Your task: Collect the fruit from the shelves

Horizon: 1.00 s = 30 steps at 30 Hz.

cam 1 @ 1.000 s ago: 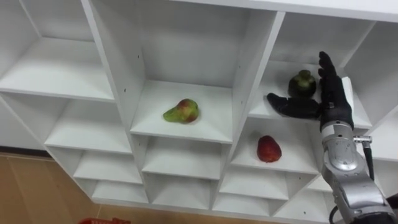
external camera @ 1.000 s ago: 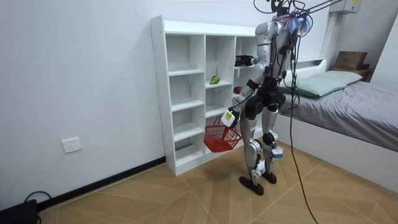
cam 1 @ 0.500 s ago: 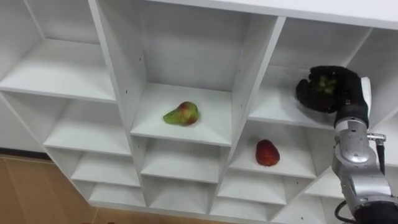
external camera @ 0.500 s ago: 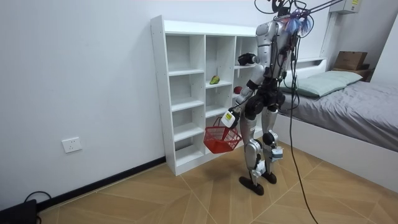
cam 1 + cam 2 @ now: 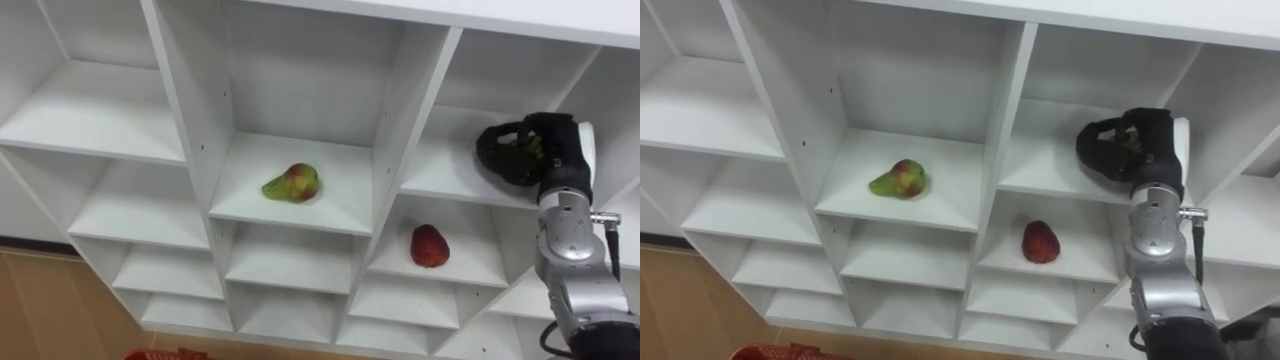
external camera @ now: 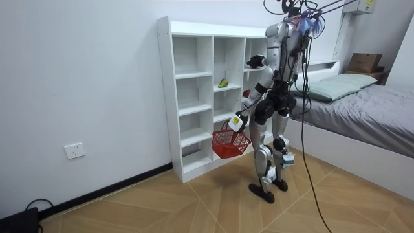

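Note:
In the white closet (image 5: 400,120), my right hand (image 5: 535,150) reaches into the upper right compartment. Its fingers are curled round a dark green fruit (image 5: 521,144) that sits on the shelf, mostly hidden by them. The same hand (image 5: 1140,145) wraps the fruit (image 5: 1127,143) in the right eye view. A green-red pear (image 5: 292,183) lies in the middle compartment. A red fruit (image 5: 429,245) lies one shelf below my right hand. In the room view my left hand (image 6: 237,122) hangs low by the closet, carrying a red basket (image 6: 229,144) by its handle.
I stand facing the closet (image 6: 194,97), close to its right end. A bed (image 6: 375,123) stands behind me on the room view's right. The basket's rim (image 5: 150,354) peeks in at the bottom edge of the eye views. The other compartments hold nothing.
My right hand was open beside the dark green fruit; its fingers have since closed round it. The pear and the red fruit have not moved.

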Available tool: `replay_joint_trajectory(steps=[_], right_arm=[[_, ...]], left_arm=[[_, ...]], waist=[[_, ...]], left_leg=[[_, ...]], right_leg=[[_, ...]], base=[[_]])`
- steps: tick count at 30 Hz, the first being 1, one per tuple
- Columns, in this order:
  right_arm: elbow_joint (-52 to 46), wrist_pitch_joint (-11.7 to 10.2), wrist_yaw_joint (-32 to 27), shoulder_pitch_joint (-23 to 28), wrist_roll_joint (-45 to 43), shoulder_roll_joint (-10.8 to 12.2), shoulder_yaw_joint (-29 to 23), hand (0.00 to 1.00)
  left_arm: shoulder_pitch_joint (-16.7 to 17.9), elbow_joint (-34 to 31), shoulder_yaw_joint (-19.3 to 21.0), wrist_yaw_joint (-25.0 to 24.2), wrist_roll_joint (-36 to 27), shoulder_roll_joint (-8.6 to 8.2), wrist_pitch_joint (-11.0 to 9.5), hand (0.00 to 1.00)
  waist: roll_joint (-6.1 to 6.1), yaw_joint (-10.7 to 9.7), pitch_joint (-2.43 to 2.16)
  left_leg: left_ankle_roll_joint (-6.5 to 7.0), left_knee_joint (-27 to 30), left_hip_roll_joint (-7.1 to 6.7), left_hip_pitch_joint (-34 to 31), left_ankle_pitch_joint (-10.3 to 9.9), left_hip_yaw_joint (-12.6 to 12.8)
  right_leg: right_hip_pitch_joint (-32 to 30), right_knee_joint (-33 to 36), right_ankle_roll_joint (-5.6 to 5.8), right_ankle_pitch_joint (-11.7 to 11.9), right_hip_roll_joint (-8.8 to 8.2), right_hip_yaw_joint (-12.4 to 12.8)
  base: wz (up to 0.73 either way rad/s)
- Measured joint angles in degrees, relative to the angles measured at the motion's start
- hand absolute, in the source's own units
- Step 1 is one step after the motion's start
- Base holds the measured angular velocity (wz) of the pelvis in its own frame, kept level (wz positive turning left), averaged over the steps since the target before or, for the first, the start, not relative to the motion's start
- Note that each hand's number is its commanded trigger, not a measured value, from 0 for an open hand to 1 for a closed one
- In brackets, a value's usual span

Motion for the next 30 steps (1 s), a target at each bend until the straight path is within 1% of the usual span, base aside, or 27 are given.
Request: replay_joint_trajectory(steps=[6,14,18,20,21,25,27,28,30], right_arm=[[-0.07,-0.05,0.01,0.00,-1.84,0.00,0.15,1.00],[-0.45,-0.11,0.06,0.00,-1.80,0.02,0.21,1.00],[-2.43,0.07,0.20,0.13,-1.74,0.04,0.39,1.00],[-3.33,0.05,0.20,0.23,-1.80,0.04,0.82,1.00],[-4.01,0.05,0.25,0.34,-1.78,0.04,0.83,1.00],[-6.90,0.04,0.24,2.21,-1.82,0.09,1.29,1.00],[-8.81,0.18,0.70,3.33,-1.77,0.25,1.36,1.00],[-11.21,0.73,1.37,4.64,-1.79,0.33,1.36,1.00],[-14.78,1.02,2.07,6.76,-1.78,0.85,1.67,1.00]], left_arm=[[-0.01,0.00,-0.02,-0.01,0.01,-0.01,0.00,1.00],[-0.05,0.04,-0.11,0.31,-0.08,-0.03,-0.04,1.00],[-0.09,0.04,-0.18,0.98,-0.23,-0.47,-0.37,1.00],[-0.10,0.03,-0.18,0.98,-0.18,-0.65,-0.58,1.00],[-0.13,0.04,-0.17,0.98,-0.18,-0.66,-0.92,1.00],[-0.32,0.03,-0.17,0.85,-0.19,-0.66,-1.47,1.00],[-0.34,-0.03,-0.14,0.67,-0.07,-0.76,-1.83,1.00],[-0.34,-0.16,-0.13,0.65,0.01,-0.83,-1.94,1.00],[-0.37,-0.28,-0.11,0.68,0.01,-0.86,-2.14,1.00]], waist=[[0.15,0.04,0.01],[0.47,0.01,-0.05],[0.66,0.00,-0.12],[0.97,-0.17,-0.15],[1.15,-0.33,-0.08],[1.33,-0.32,-0.09],[1.35,-0.31,-0.10],[1.40,-0.33,-0.13],[1.47,-0.27,-0.15]], left_leg=[[0.00,-0.01,0.04,-0.01,0.00,-0.06],[0.00,-0.07,0.04,-0.01,0.00,-0.06],[0.00,-0.14,0.03,-0.23,0.01,-0.03],[0.00,-0.16,0.04,-0.17,0.01,0.14],[0.00,-0.15,0.08,-0.20,0.01,0.24],[-0.01,-0.17,0.19,-0.19,0.01,0.58],[-0.02,-0.17,0.30,-0.16,0.01,1.37],[-0.02,-0.21,0.31,-0.15,0.01,1.56],[-0.02,-0.25,0.32,-0.13,0.00,1.68]], right_leg=[[-0.04,0.07,0.00,0.00,0.04,-0.10],[-0.12,0.09,-0.01,0.01,0.07,0.04],[-0.54,0.22,-0.01,0.01,0.08,0.62],[-0.86,0.25,-0.02,0.02,0.09,0.78],[-0.95,0.32,-0.03,0.02,0.10,0.80],[-1.00,0.32,-0.03,0.02,0.18,0.85],[-1.12,0.30,-0.03,0.02,0.19,0.93],[-1.16,0.29,-0.03,0.02,0.19,1.01],[-1.15,0.29,-0.03,0.02,0.19,0.93]], base=[[0.00],[0.00],[-0.02],[-0.04],[-0.04],[-0.04],[-0.08],[-0.06],[0.00]])
